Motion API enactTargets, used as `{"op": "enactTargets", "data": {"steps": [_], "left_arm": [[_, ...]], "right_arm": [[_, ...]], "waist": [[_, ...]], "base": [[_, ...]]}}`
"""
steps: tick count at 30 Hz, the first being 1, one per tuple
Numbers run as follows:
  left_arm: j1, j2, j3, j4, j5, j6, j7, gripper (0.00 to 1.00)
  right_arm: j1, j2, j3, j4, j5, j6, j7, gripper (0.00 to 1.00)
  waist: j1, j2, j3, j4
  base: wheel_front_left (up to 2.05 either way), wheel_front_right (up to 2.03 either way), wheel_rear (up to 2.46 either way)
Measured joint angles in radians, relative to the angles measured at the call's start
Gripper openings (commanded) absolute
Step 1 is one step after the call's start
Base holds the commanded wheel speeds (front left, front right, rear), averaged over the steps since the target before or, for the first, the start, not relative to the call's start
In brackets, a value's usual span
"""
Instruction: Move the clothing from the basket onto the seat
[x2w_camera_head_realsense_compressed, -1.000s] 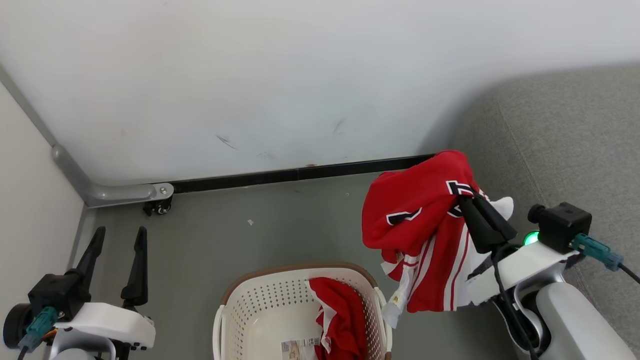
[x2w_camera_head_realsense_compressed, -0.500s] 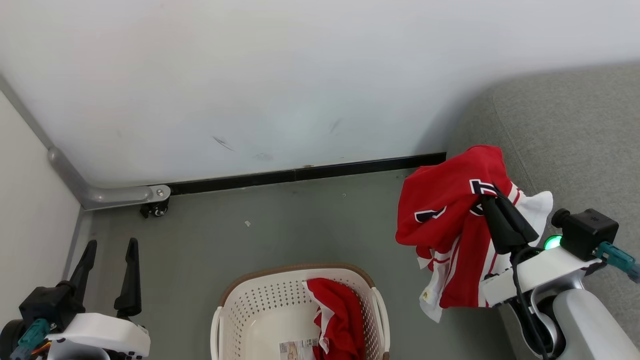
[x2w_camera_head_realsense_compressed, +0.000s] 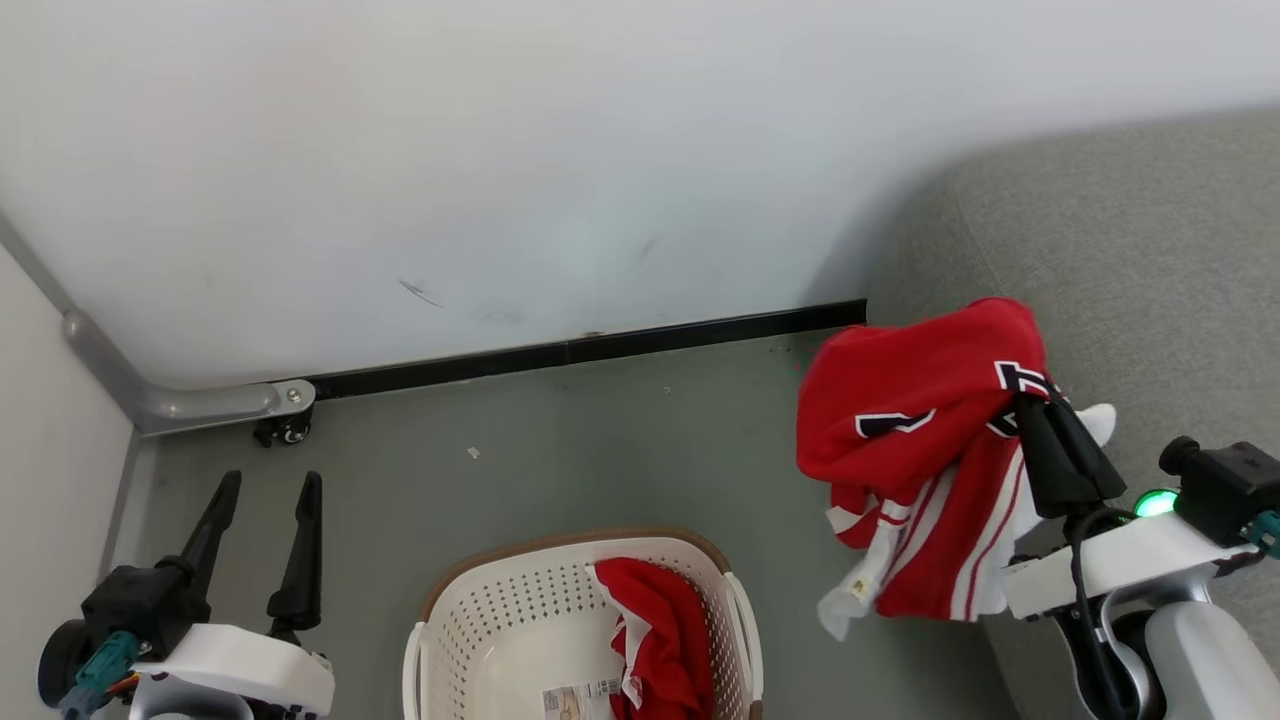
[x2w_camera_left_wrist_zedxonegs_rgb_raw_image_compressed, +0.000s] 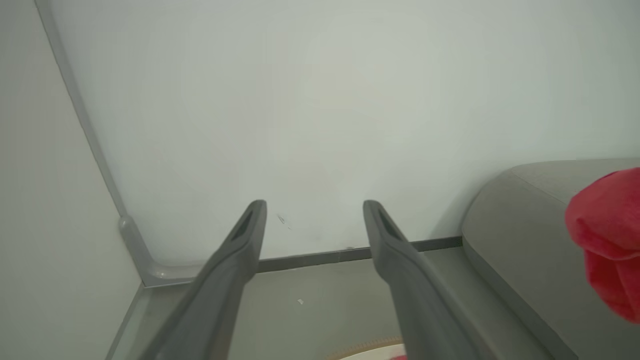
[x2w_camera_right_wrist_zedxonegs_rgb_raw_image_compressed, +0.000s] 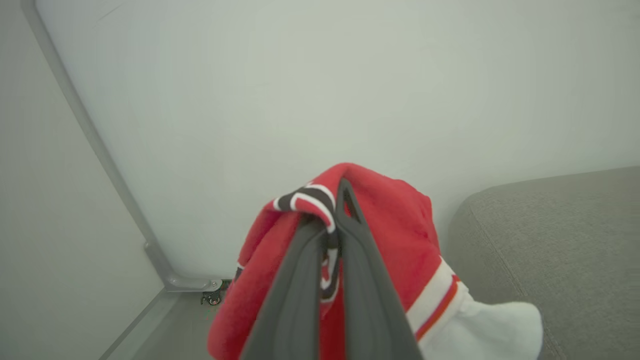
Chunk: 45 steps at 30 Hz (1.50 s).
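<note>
Right jaws: clamped on jersey (x2w_camera_head_realsense_compressed: 900, 390) | red, bunched (white stripes, black numbers)

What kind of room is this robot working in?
Probably a bare test corner staged as a home: plain white wall, grey floor, a grey seat and a laundry basket holding red clothing.

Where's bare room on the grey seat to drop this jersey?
The grey woven-fabric seat is bare between the white wall and the red numbered jersey pinched in the right gripper. Crowded: the cream perforated basket's right half, under another red garment.
</note>
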Motion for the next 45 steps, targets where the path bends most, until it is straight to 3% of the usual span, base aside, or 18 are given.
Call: {"op": "enactTargets", "data": {"steps": [19, 45], "left_arm": [[-0.066, -0.022, -0.047, 0.011, 0.029, -0.036, -0.003, 1.0], [-0.062, 0.007, -0.002, -0.013, 0.064, -0.038, -0.003, 1.0]], "right_arm": [[0.08, 0.034, -0.146, -0.103, -0.053, 0.0, 0.0, 0.0], [0.09, 0.064, -0.151, -0.116, -0.06, 0.0, 0.0, 0.0]], "waist": [[0.0, 0.0, 0.019, -0.107], [0.0, 0.0, 0.07, -0.291]], "base": [[0.0, 0.0, 0.0], [0.0, 0.0, 0.0]]}}
